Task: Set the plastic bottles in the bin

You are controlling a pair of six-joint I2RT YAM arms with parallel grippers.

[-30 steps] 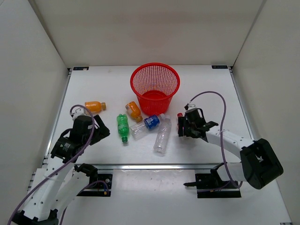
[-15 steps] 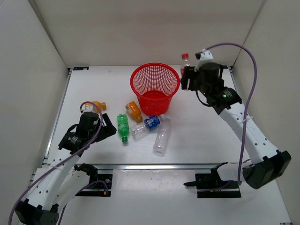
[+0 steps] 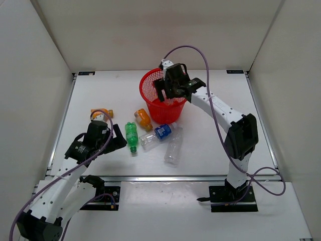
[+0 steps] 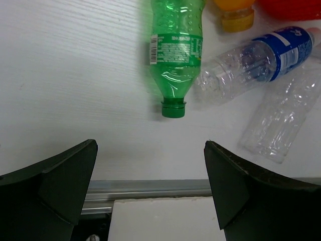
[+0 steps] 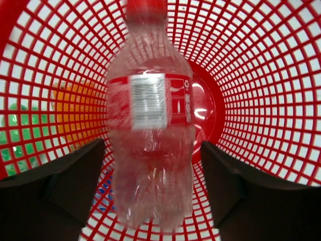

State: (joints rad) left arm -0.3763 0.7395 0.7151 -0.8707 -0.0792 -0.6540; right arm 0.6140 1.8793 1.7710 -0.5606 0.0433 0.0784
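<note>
bin (image 3: 150,103) set at rear middle of the desk (image 3: 220,125), one bottle (image 5: 150,115) at its mouth under the right hand (image 3: 171,98), four bottles (image 3: 155,133) laid before it, another bottle (image 3: 96,111) placed leftward behind the left hand (image 4: 150,150)

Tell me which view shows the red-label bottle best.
Right wrist: the bottle fills the frame, label and red cap plain though slightly blurred, between the fingers of the right pincer, with the bin behind it. The top view hides it behind that pincer over the bin. The left wrist view does not show it.
</note>
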